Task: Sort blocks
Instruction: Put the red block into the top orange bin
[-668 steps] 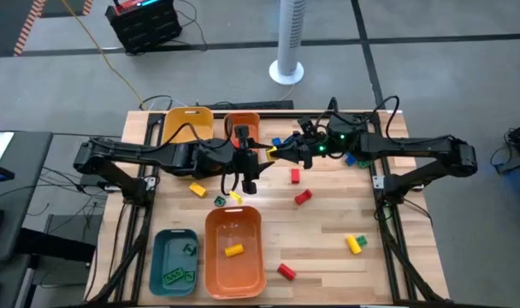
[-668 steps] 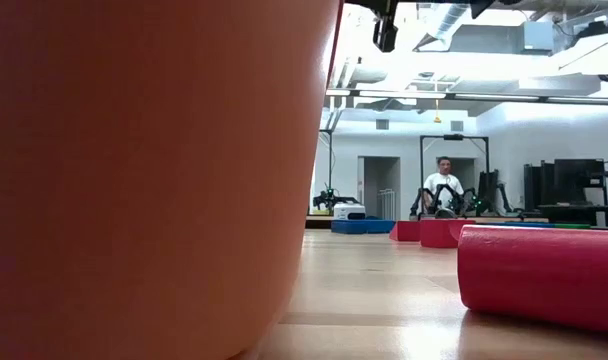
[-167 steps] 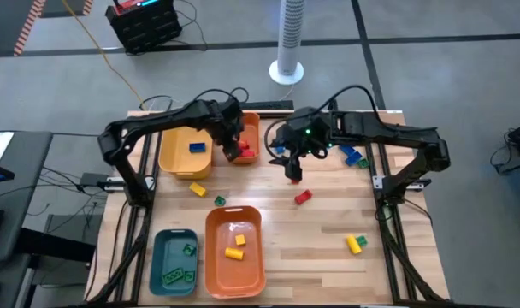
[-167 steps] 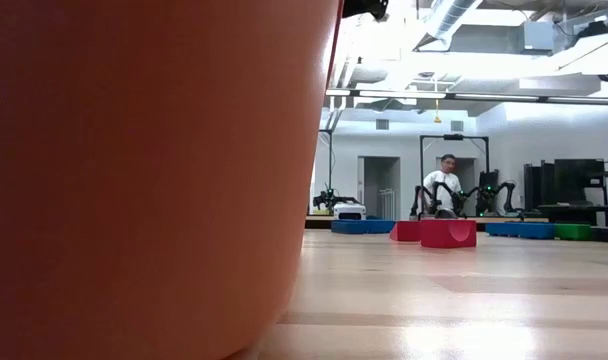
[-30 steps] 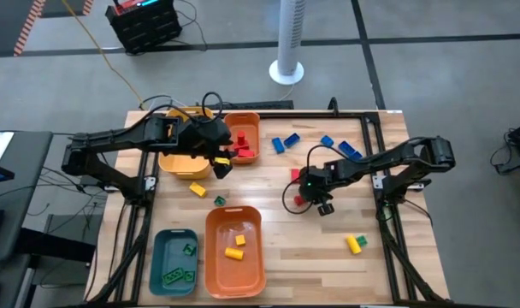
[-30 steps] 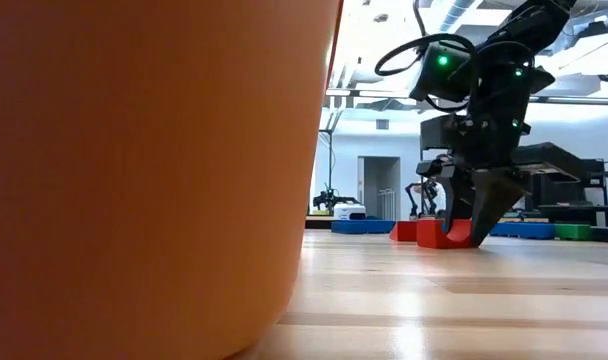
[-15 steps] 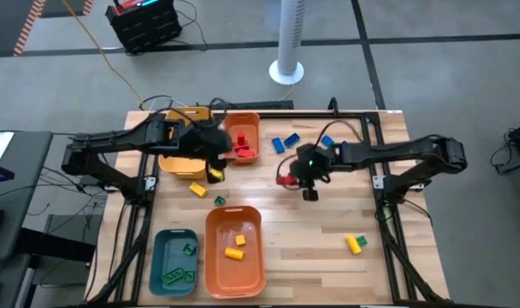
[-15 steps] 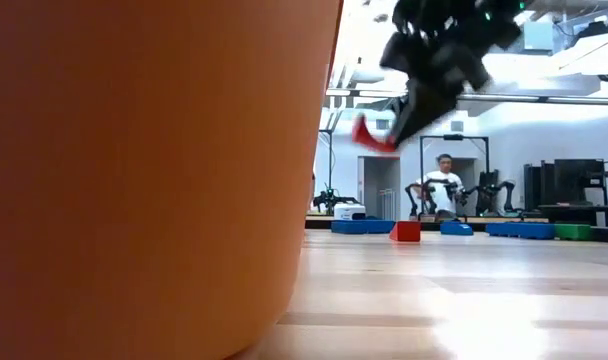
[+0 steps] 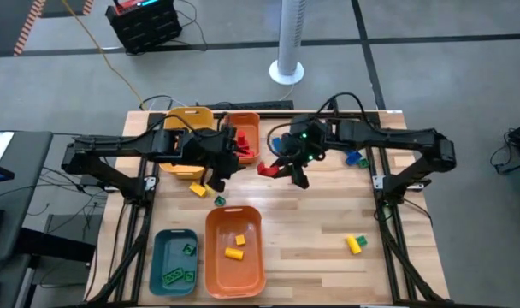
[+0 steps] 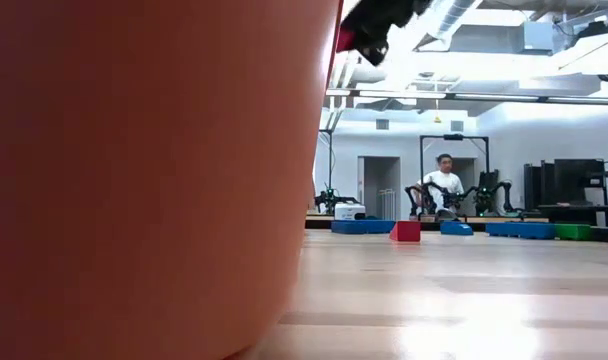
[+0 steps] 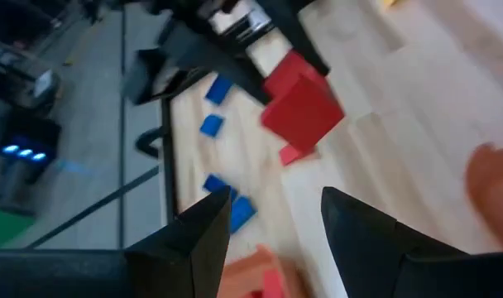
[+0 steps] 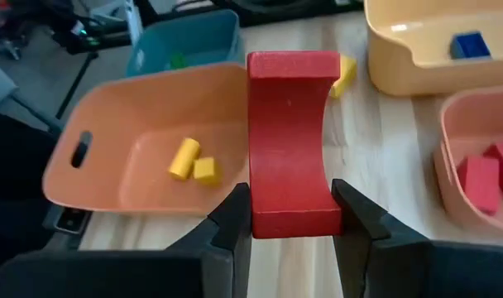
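Right gripper (image 12: 289,228) raised over table, fingers clamping red block (image 12: 290,141).

We see the tabletop (image 9: 328,214) evenly lit from above, with only short, soft shadows under the arms. Level with the tabletop, a near orange bin (image 10: 144,180) fills the frame's left as a blurred wall, while bright ceiling lights wash out the room behind and lay a pale sheen on the wood. The left wrist picture is smeared by motion; its red block (image 11: 303,106) looks soft-edged. The right wrist picture is sharper, its red block (image 12: 289,141) crisp, the bins behind slightly soft.
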